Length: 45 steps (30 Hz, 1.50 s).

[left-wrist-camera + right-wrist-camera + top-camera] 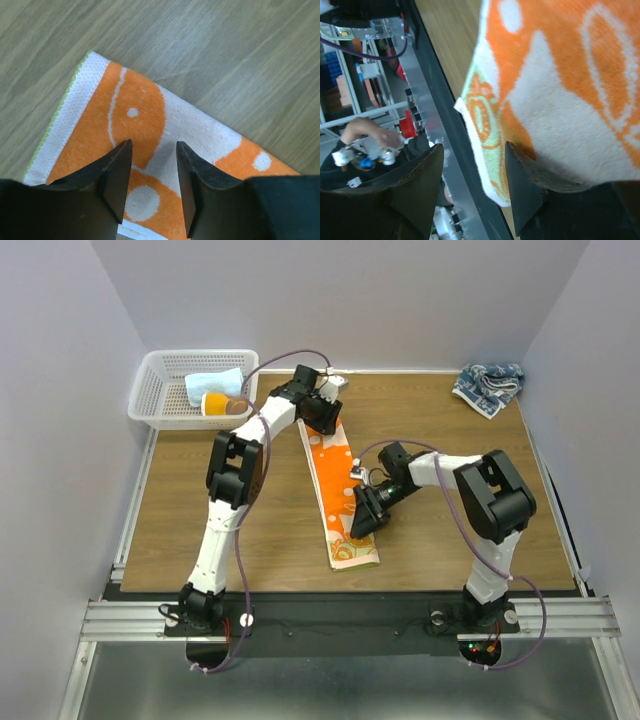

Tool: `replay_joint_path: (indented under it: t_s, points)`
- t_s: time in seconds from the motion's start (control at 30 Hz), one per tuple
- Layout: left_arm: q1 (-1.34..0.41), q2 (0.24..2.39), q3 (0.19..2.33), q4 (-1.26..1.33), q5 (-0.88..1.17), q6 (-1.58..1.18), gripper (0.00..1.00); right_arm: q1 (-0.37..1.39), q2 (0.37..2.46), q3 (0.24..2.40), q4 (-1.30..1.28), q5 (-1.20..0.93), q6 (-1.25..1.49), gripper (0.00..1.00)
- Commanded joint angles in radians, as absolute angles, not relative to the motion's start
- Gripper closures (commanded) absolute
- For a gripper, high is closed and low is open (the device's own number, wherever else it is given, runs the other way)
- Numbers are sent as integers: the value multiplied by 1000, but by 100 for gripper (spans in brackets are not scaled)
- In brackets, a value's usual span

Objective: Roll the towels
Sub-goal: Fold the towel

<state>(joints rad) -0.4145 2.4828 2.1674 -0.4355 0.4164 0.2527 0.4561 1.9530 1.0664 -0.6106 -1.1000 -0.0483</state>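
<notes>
The white towel with orange prints lies flat as a long strip down the middle of the table, its green-trimmed end toward the front. My left gripper is over its far end. In the left wrist view the gripper is open, with the towel showing between the fingers. My right gripper is low at the towel's right edge near the front end. In the right wrist view it is open over the towel's corner. The dark-blue-and-white towel lies crumpled at the back right corner.
A white mesh basket stands at the back left, holding a light-blue cloth and an orange rolled item. The table's front edge and metal rail run just beyond the towel's near end.
</notes>
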Motion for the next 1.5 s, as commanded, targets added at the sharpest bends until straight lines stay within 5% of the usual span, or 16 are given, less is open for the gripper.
replay_joint_path:
  t_s: [0.0,0.27,0.7,0.83,1.1,1.2,1.47]
  points:
    - [-374,2246,2067,-358,508,233,45,433,1792,1095,-531,-1117,-8,44]
    - [-371,1795,1726,-215,514,288,36,445,1686,974,-546,-1042,-3,66]
    - [-385,1350,1312,-190,538,550,36,486,1968,934,-557,-844,38,75]
    - [-494,1244,1172,-319,462,742,39,485,1990,1008,-584,-939,43,68]
    - [-1036,1026,786,-367,207,661,44,447,1737,1112,-592,-1077,67,40]
    - [-1182,1072,744,-292,109,597,46,370,1703,1138,-594,-1042,72,33]
    - [-1247,1399,805,-138,41,534,52,127,1637,1195,-614,-856,52,18]
